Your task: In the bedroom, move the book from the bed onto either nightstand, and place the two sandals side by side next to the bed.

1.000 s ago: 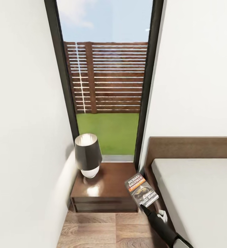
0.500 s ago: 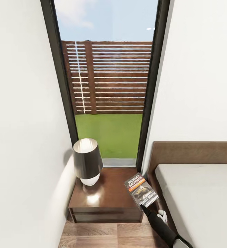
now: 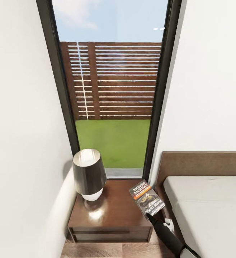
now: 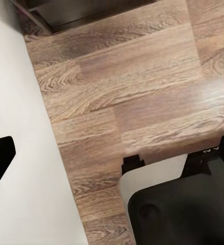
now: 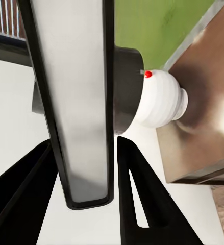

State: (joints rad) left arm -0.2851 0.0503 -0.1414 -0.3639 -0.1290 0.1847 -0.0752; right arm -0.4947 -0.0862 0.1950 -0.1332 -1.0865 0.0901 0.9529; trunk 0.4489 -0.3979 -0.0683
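Our right fingers (image 5: 137, 199) clamped on the book (image 3: 147, 198), held over the nightstand (image 3: 111, 215) edge, lamp (image 3: 89, 174) beside, left fingers (image 4: 163, 166) apart above floor (image 4: 132, 92).

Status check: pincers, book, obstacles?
Right pincer shut on book, held over nightstand edge. Left pincer open above floor. Lamp stands left on nightstand.

Lamp (image 3: 89, 174) on nightstand (image 3: 111, 215), left of bed (image 3: 207, 211).
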